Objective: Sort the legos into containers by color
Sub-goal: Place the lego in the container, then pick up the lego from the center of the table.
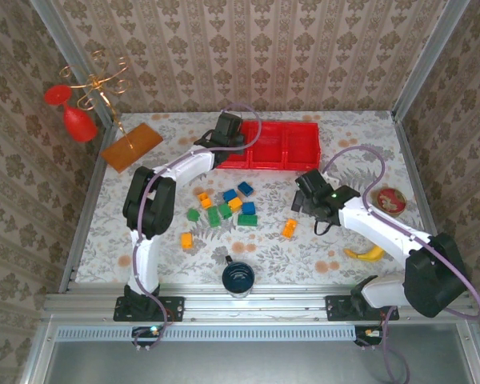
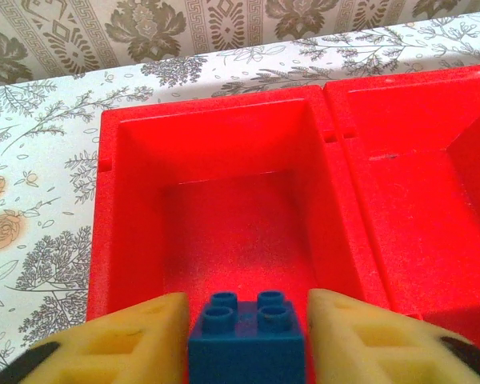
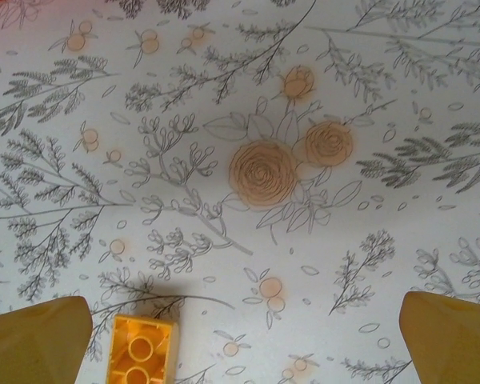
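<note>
Blue two-by-two plastic building brick (image 2: 248, 344) is shown studs-up between the yellow-padded jaws of the left gripper (image 2: 246, 300), set close against its sides with grip undeterminable, poised directly over the left-end compartment of the bright red three-compartment plastic tray (image 2: 216, 112).

Walls (image 1: 248, 48) papered in beige stripes with a brown damask motif close in the table (image 1: 104, 232) on three sides. Its cloth is white, printed with grey foliage and pale orange roses. Aluminium posts (image 1: 426, 60) rise at the far corners, and an aluminium rail (image 1: 256, 305) runs along the near edge. The light is even, the shadows soft.
</note>
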Tool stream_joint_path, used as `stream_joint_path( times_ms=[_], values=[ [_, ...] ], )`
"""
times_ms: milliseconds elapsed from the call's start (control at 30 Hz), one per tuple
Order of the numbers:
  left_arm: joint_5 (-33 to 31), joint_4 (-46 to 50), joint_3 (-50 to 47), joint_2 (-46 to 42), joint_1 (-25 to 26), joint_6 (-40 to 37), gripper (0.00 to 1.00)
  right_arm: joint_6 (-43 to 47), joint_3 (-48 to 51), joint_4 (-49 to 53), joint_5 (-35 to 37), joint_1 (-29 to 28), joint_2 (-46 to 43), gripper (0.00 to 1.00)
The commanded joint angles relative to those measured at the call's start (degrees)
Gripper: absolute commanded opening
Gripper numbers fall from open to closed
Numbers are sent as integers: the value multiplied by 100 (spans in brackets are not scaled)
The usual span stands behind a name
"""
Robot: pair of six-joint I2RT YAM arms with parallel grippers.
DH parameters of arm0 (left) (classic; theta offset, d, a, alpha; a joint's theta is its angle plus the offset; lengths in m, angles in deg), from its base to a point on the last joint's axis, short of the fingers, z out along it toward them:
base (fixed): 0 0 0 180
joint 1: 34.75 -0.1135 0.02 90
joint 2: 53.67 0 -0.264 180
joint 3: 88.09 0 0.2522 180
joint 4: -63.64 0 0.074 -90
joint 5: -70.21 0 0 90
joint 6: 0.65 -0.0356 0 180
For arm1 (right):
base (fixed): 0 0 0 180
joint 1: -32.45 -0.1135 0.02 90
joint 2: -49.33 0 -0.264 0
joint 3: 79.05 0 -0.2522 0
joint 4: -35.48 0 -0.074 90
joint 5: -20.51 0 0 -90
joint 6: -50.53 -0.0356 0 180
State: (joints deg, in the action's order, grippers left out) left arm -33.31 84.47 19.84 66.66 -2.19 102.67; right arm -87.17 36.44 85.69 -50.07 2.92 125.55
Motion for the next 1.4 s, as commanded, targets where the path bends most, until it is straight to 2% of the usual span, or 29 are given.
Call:
stream_joint_path(
  times_ms=[0,233,500,600,667,833,1067,1367],
  values=[
    [-130,20,224,107,14,-49,47,-299,132,196,-122,-132,-18,100],
    [-99,31,122,-90,31,34,56,-527,170,164,-224,-380,43,97],
    [-18,-65,-393,-775,62,226,69,-781,301,-5,-530,-624,153,89],
    [32,-198,-801,-1175,67,356,83,-877,315,-19,-550,-777,254,87],
    [16,-299,-1123,-1479,67,431,99,-944,335,-67,-598,-859,305,85],
    [-282,-446,-1897,-2212,67,555,100,-1023,329,-240,-787,-963,606,81],
    [-668,-761,-3069,-3221,11,677,100,-1081,246,-440,-891,-1071,885,80],
    [-600,-801,-4102,-3949,-399,1099,100,-1093,2,-428,-962,-1071,1342,80]
  ],
)
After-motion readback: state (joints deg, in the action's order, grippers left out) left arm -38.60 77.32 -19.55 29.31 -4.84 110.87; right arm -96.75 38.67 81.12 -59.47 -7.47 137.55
